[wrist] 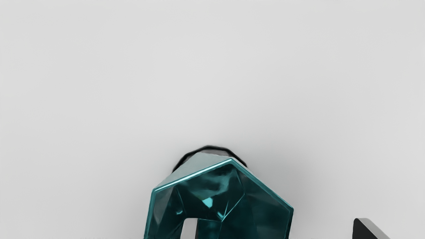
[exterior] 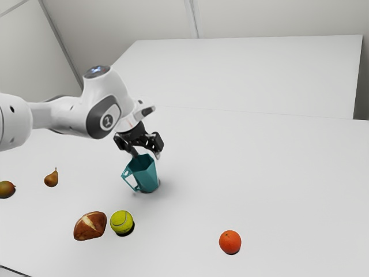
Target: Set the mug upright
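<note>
Exterior view, from left: green-red fruit (exterior: 6,189), pear (exterior: 51,178), brown bread (exterior: 90,225), tennis ball (exterior: 121,222) near the bread. Next, teal mug (exterior: 147,176) on the table (exterior: 277,173), mouth up, handle toward the exterior view's left; exact tilt unclear. Gripper (exterior: 146,154) at its rim, fingers wide apart, one at the mouth, one outside; nothing clamped. Farther right, an orange (exterior: 230,242).

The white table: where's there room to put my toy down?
The biggest bare patch of the table stretches from the mug and orange toward the exterior view's right. A smaller one lies between the pear and mug. It's crowded where bread and tennis ball sit close, and where the gripper is at the mug's rim.
</note>
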You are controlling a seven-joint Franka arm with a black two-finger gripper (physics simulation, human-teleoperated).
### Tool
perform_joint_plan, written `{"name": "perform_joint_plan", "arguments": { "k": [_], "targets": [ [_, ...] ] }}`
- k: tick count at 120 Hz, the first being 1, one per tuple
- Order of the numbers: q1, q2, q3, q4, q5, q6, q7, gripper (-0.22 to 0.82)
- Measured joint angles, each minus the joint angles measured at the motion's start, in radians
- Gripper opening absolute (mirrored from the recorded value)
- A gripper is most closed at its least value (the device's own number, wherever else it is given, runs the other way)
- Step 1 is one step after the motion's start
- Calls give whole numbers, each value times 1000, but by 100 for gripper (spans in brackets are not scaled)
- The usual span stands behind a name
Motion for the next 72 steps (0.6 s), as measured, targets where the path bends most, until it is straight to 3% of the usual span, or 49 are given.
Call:
{"name": "perform_joint_plan", "arguments": {
  "k": [23, 72],
  "targets": [
    [-17, -26, -3, 75, -5, -72, 2, 54],
    [-15, 49, -22, 410, -11, -436, 5, 58]
  ]
}}
